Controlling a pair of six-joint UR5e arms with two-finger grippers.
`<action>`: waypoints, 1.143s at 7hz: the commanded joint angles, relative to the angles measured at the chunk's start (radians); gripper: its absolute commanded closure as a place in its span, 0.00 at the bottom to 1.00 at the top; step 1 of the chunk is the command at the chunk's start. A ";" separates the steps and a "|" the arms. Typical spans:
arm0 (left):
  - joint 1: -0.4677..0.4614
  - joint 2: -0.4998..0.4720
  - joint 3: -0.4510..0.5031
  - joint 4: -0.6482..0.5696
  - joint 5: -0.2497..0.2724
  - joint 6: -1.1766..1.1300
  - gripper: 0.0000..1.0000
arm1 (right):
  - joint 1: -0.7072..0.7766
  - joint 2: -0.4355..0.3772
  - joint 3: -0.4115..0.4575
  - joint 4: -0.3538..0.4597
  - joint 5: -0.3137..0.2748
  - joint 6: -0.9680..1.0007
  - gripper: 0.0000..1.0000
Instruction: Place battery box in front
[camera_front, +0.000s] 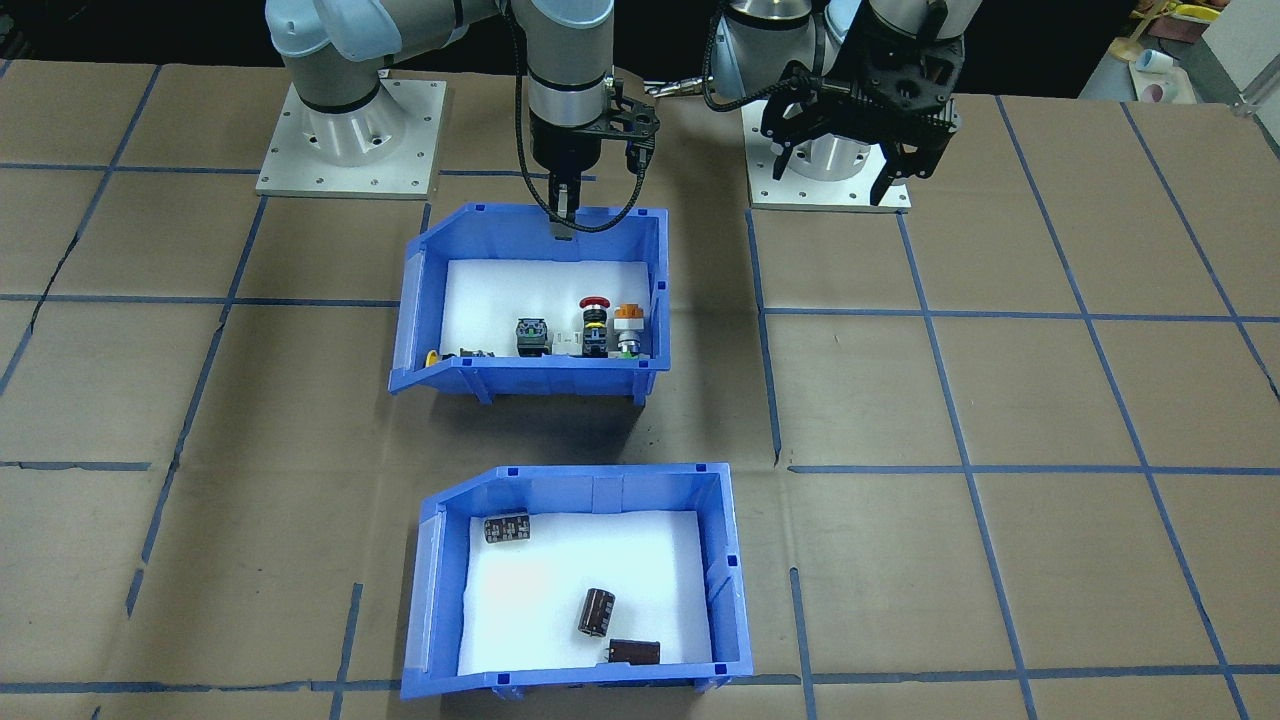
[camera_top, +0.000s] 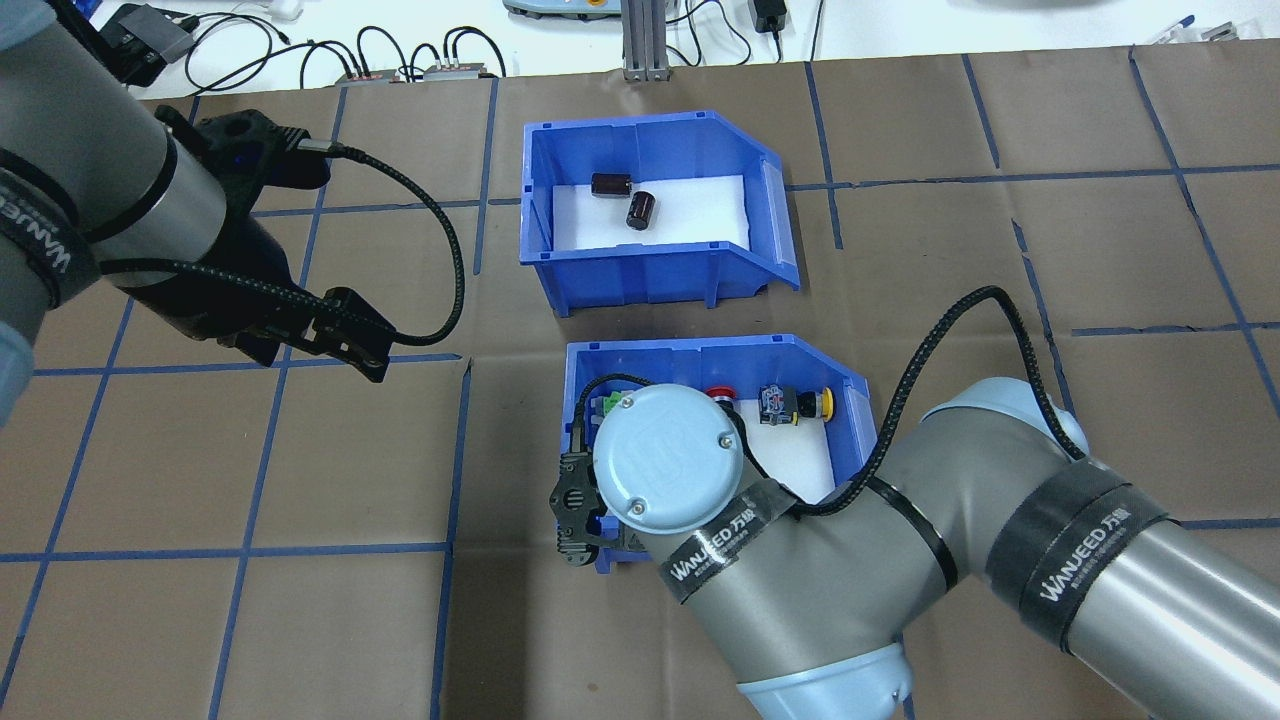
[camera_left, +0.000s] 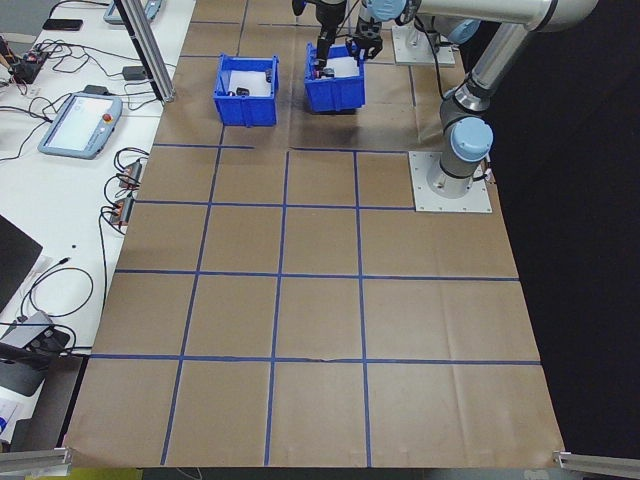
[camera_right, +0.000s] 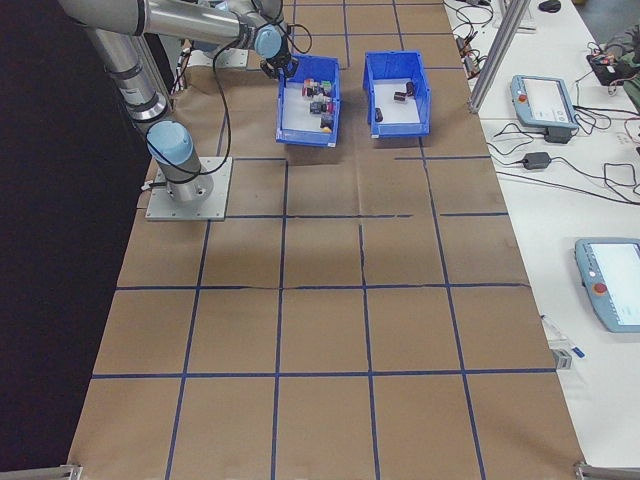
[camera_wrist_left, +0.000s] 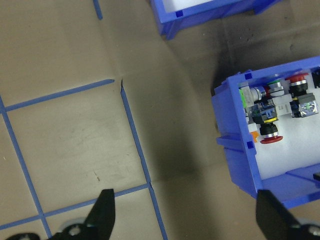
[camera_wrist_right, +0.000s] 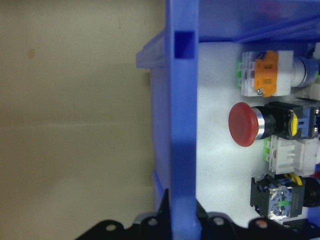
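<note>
The tabletop (camera_front: 1000, 400) (brown paper, blue tape grid) is being occupied by the battery box (camera_front: 580, 680), the switch bin (camera_front: 530, 378) behind it, and two arm baseplates (camera_front: 350, 150).

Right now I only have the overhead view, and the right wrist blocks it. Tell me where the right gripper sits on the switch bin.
Observer: The right gripper straddles the switch bin at the wall nearest the robot. The wrist view shows one finger against each face.
Operator: Count the cells in the battery box. I see two.
Observer: Three. The third cell lies in the battery box against its robot-side wall, which hides it from you.
</note>
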 joint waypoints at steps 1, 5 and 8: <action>0.010 0.007 -0.020 0.000 0.036 -0.007 0.00 | 0.002 0.005 0.029 -0.018 -0.014 -0.014 0.94; 0.010 -0.004 -0.002 0.019 0.025 -0.001 0.00 | -0.004 0.000 0.026 -0.020 -0.002 -0.008 0.00; -0.002 -0.026 0.050 0.034 0.035 0.015 0.00 | -0.027 -0.094 0.002 0.034 -0.007 -0.005 0.00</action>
